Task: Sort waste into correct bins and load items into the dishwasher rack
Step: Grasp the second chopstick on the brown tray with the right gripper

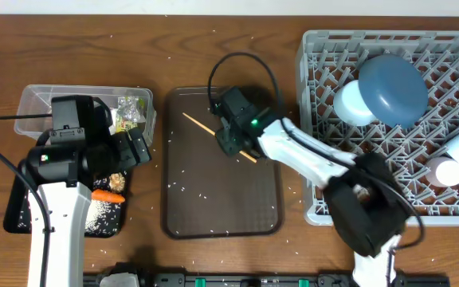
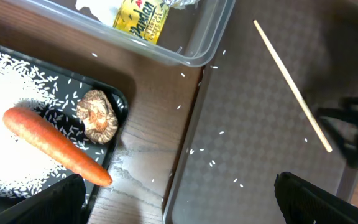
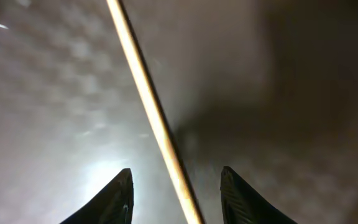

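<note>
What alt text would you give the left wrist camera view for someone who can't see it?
An orange carrot and a brown food lump lie with white rice in a black tray. Above it a clear tub holds a yellow wrapper; at right one wooden chopstick lies on a brown serving tray. The left gripper is open.

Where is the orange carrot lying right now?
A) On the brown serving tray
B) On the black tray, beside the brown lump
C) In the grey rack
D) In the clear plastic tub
B: the left wrist view shows the carrot lying on the black tray, beside the brown lump.
</note>
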